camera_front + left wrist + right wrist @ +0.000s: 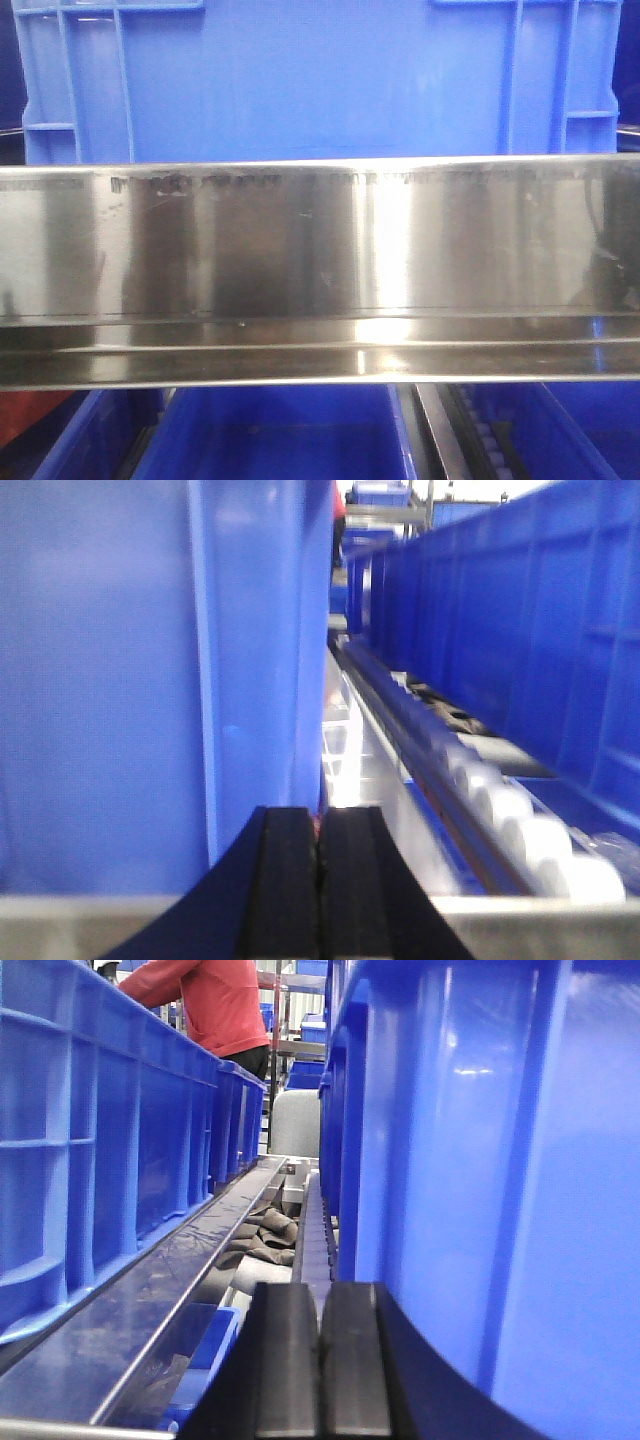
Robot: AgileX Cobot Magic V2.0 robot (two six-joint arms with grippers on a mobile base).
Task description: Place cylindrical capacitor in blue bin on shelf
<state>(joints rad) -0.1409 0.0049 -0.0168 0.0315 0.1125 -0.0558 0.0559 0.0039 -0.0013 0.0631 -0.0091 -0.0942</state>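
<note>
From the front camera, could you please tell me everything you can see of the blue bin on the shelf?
The blue bin is a large, glossy, bright blue plastic crate with smooth walls and vertical ribs near both front corners. It sits upright on the shelf, behind the shiny steel front rail, which hides its base. Its top is cut off by the frame, so its contents cannot be seen.
</note>
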